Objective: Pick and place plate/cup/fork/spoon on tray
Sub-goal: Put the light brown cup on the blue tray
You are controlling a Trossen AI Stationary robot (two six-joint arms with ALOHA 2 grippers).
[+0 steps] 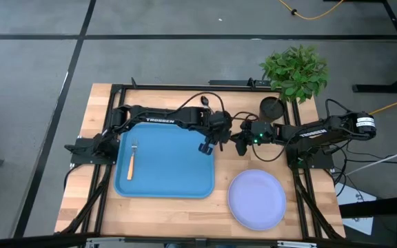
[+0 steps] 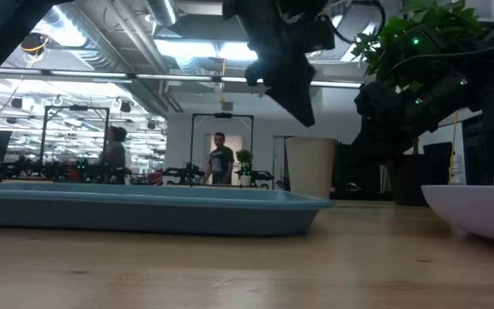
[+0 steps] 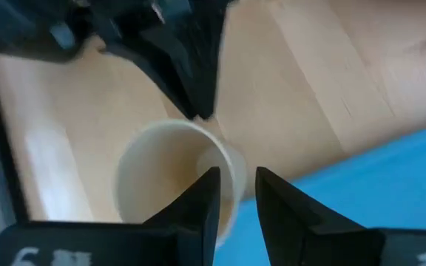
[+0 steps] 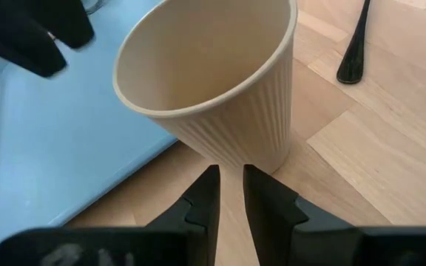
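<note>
Cup: the small tan ribbed paper cup (image 4: 213, 81) stands upright on the bare wood, just off the tray's far right corner, between the two grippers.
Left gripper (image 3: 235, 177): hangs just above the cup's rim; its jaws are a narrow gap apart and pinch nothing.
Right gripper (image 4: 230, 174): hangs beside the cup's upper part with its fingertips just short of the wall; its jaws are slightly apart and bare.
Tray: the large bright blue plastic tray (image 1: 178, 176) lies left of centre on the wooden table (image 1: 316, 207).
Fork: the fork with silver tines and an orange handle (image 1: 132, 160) lies on the tray's left part.
Spoon: the slim black spoon (image 4: 353, 44) lies on the wood beyond the cup.
Plate: the round pale lavender plate (image 1: 257, 198) sits on the table near the tray's near right corner.
</note>
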